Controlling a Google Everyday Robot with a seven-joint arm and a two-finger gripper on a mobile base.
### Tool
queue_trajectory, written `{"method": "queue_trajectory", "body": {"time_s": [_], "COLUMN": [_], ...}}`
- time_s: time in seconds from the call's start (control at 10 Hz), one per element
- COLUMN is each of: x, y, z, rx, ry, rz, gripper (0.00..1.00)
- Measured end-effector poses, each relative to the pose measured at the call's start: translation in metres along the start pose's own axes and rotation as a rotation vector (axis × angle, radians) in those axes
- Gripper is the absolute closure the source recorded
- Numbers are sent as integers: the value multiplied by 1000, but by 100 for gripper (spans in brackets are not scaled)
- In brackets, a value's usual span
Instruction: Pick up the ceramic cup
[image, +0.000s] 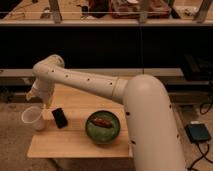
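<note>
The ceramic cup (33, 118) is small, plain white and wide-mouthed. It stands upright at the left edge of the wooden table (75, 142). My white arm reaches from the right across the table. The gripper (39, 100) hangs at the arm's end just above and slightly right of the cup, close to its rim.
A black phone-like slab (60, 117) lies right of the cup. A green bowl (102, 127) with a brown-red item inside sits mid-table. A dark shelf unit stands behind the table. A blue-grey box (199, 133) with a cable lies on the floor at right.
</note>
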Motion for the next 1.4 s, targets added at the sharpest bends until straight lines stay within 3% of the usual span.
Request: {"method": "queue_trajectory", "body": {"time_s": [0.1,0.6,1.0,1.4], "x": [-2,-21,-40,-36], "y": [1,16,29,37], "z": [3,13,31,53], "rx": [-26,-60,-122,-159], "ry": [-2,-13,0,10], "rz": [-8,-14,-49,-51], "gripper": [35,35,35,35]}}
